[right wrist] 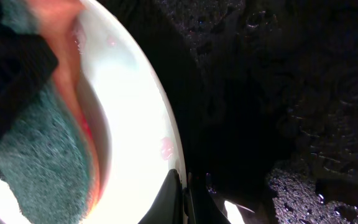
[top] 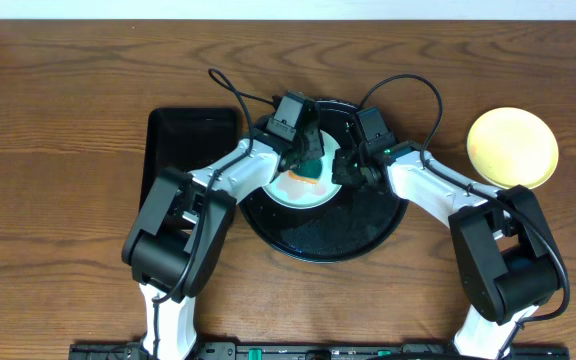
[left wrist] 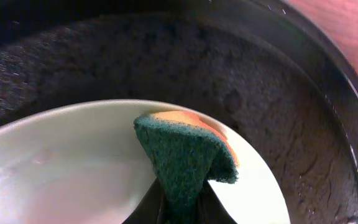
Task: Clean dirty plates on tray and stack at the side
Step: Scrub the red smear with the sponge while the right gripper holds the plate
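Note:
A pale mint plate (top: 290,190) lies on the round black tray (top: 328,235), tilted up at its right rim. My left gripper (top: 308,152) is shut on a green and orange sponge (left wrist: 185,152) and presses it onto the plate (left wrist: 61,162). My right gripper (top: 348,170) is shut on the plate's right rim (right wrist: 182,193). The right wrist view shows the plate (right wrist: 132,106) with a small red streak near the rim, and the sponge (right wrist: 42,162) on it. The yellow plate (top: 512,147) sits on the bare wood at the right. No second mint plate is in view.
A smaller rectangular black tray (top: 183,140) lies left of the round tray. The round tray's surface (left wrist: 278,93) looks wet and speckled. Both arms' cables arch over the back of the tray.

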You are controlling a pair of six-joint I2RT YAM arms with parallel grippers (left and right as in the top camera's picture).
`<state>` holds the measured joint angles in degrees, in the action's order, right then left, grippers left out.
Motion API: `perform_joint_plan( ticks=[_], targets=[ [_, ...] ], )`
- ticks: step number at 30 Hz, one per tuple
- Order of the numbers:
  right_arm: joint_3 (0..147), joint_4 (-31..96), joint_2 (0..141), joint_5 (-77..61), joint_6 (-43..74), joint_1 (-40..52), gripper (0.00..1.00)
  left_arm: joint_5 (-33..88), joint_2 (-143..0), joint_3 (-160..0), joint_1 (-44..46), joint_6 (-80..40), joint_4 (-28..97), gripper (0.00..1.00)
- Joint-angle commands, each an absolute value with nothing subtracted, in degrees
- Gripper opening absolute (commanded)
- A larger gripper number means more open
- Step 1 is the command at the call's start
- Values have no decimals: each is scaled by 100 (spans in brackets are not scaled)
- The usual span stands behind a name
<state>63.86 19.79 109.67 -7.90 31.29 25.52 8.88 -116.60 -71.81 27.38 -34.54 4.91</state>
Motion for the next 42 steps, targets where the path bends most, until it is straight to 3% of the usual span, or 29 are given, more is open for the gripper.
perform_joint_plan(
  ticks=[1, 11, 20, 29, 42],
  targets=[
    [6379, 2062, 11000, -1103, 3124, 2635, 1, 445, -11834, -7107, 2517, -3610, 425, 7],
    [6379, 2193, 11000, -1098, 3120, 2635, 1, 287, -11751, -7113, 2078, -3573, 1076, 7],
    [6379, 2169, 11000, -1055, 3122, 2657, 1, -113, -11526, -7118, 2032, -2847, 2200, 7],
    [6379, 2115, 11000, -1052, 3124, 2657, 1, 585, -11142, -7116, 2318, -2447, 2696, 7],
    [6379, 2097, 11000, -1057, 3124, 2672, 1, 666, -11174, -6917, 3000, -2383, 1623, 7]
  ],
)
